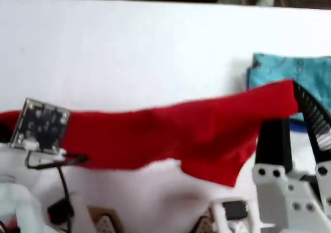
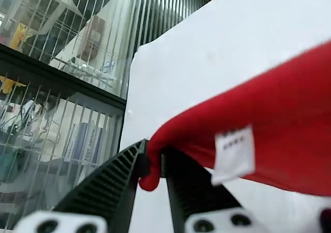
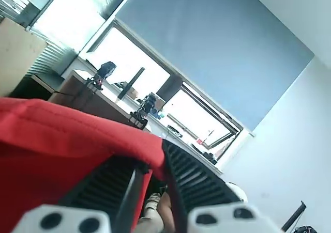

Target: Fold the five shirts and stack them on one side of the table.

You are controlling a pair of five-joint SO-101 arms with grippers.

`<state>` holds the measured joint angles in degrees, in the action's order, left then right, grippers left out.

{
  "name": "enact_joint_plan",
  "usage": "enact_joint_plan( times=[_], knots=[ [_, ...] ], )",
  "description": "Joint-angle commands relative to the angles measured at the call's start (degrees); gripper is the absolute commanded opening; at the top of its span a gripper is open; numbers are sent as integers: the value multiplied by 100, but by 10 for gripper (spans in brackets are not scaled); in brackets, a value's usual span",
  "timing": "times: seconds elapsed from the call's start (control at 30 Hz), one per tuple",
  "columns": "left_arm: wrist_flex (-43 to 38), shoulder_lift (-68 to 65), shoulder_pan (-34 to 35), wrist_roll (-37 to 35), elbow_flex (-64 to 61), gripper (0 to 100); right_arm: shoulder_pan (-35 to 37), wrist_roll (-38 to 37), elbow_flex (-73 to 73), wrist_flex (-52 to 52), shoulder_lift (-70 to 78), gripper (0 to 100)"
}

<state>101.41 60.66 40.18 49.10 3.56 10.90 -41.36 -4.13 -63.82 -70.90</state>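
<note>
A red shirt [image 1: 170, 132] hangs stretched across the front of the white table [image 1: 155, 52], lifted at both ends. My left gripper [image 2: 153, 167] is shut on one corner of the red shirt [image 2: 269, 135], whose white label [image 2: 234, 153] dangles close to the jaws. My right gripper [image 3: 155, 163] is shut on the other end of the red shirt [image 3: 57, 160]; from above it sits at the right [image 1: 295, 91]. A folded teal shirt [image 1: 297, 75] lies at the table's right edge, just behind the right gripper.
The left arm's wrist camera board [image 1: 40, 125] and cable sit at the front left. White arm bases [image 1: 289, 191] stand along the front edge. Wire shelving [image 2: 62, 73] stands beyond the table's far corner.
</note>
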Motion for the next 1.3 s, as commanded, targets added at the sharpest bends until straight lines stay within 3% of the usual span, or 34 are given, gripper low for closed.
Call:
enact_joint_plan(
  times=[0.0,0.27,0.5,0.67,0.87,1.1,1.27],
  knots=[
    [88,26,44,-141,-13,25,127,44,-149,-127,-66,21],
    [-202,-413,26,-158,-356,25,145,53,-35,-13,664,21],
    [-1248,-2655,-527,-167,-268,25,110,53,563,1314,2378,21],
    [-1371,-4651,-1310,-167,998,25,101,53,756,2035,3635,21],
    [-1319,-7244,-1697,-176,3248,25,4,0,721,2976,4963,21],
    [-527,-9644,-2066,-176,6158,25,-215,0,387,3371,6273,21],
    [70,-10760,-2268,-176,7275,25,-453,0,422,3363,7011,21]
  ],
)
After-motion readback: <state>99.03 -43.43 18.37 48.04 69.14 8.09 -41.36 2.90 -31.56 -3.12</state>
